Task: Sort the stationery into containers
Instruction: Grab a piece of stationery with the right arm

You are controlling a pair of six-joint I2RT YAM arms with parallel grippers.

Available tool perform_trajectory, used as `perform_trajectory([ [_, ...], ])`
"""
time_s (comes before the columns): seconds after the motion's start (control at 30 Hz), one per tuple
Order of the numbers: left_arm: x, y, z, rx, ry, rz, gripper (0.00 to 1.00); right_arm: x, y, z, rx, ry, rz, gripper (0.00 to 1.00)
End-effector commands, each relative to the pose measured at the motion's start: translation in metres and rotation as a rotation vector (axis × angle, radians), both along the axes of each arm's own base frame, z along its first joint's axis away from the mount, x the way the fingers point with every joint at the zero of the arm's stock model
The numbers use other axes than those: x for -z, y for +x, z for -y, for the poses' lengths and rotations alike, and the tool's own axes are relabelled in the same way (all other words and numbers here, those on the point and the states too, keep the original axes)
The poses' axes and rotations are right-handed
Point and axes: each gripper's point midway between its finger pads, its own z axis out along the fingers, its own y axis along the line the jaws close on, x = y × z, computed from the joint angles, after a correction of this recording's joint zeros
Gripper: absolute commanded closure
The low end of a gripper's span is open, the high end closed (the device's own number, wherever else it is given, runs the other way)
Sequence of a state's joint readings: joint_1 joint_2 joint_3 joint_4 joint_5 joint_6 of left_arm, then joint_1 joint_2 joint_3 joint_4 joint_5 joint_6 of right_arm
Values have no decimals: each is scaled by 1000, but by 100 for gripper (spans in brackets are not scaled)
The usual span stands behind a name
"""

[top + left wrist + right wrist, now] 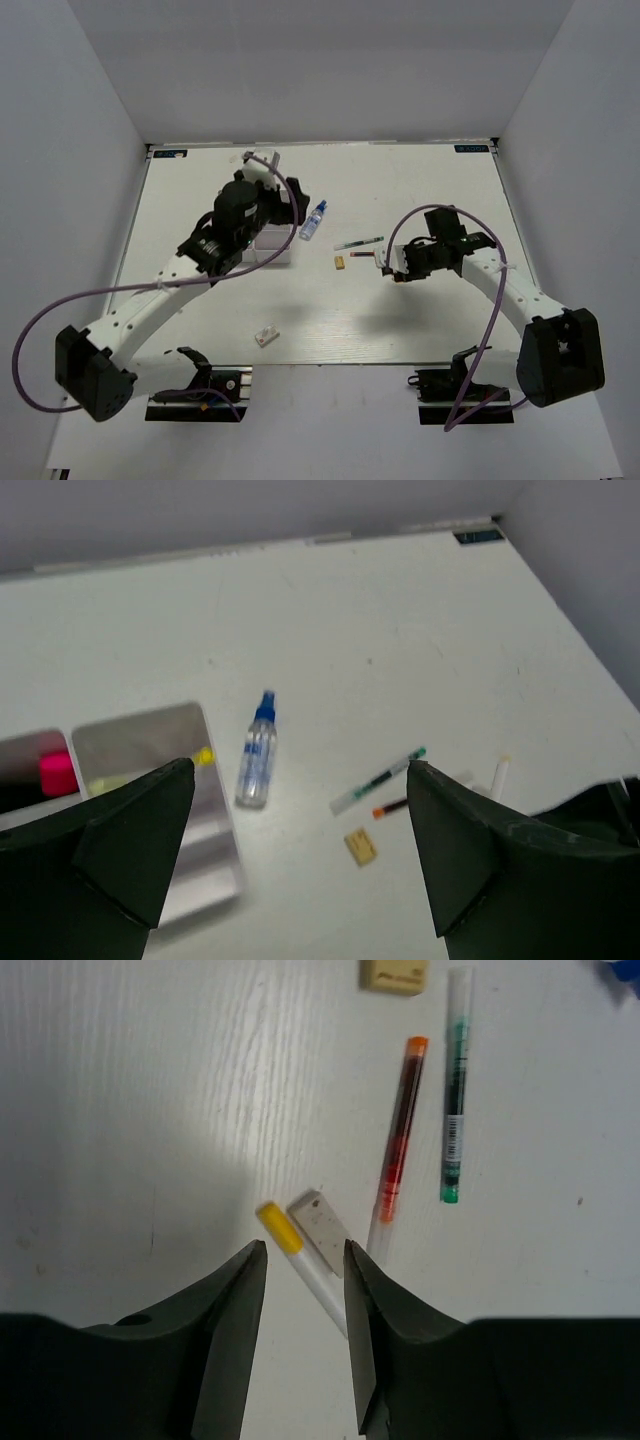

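Note:
My right gripper (305,1265) (388,270) is open low over the table. Its fingers stand either side of a white marker with a yellow end (290,1250). A small pale block (320,1230) touches that marker. A red pen (400,1140) (390,807), a green pen (455,1110) (360,241) and a tiny yellow piece (395,972) (340,262) lie beyond. My left gripper (300,780) (283,205) is open and empty, raised beside the white divided box (215,810) (280,258). The box holds a pink-ended marker (57,773) and a yellow-ended marker (201,756).
A small clear spray bottle with a blue cap (313,220) (257,755) lies just right of the box. Another small white block (265,337) lies near the front edge, left of centre. White walls enclose the table on three sides.

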State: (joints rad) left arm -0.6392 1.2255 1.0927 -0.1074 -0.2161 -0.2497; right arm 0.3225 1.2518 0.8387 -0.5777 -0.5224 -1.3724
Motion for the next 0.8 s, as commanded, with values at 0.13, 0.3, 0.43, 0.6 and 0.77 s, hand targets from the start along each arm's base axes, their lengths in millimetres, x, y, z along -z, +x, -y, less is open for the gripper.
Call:
perform_trajectory([
  [0.13, 23, -53, -16, 111, -5, -61, 3, 28, 2, 24, -256, -210, 142, 60],
  [0.3, 20, -70, -30, 118, -8, -3, 3, 53, 13, 34, -278, -298, 78, 63],
  [0.43, 16, -77, -33, 129, -10, 16, 3, 66, 28, 38, -266, -345, 40, 67],
  [0.6, 9, -82, -33, 148, -23, 31, 3, 76, 39, 41, -249, -367, 26, 67],
  [0.77, 9, -84, -30, 166, -26, 29, 3, 80, 43, 42, -243, -374, 21, 66],
])
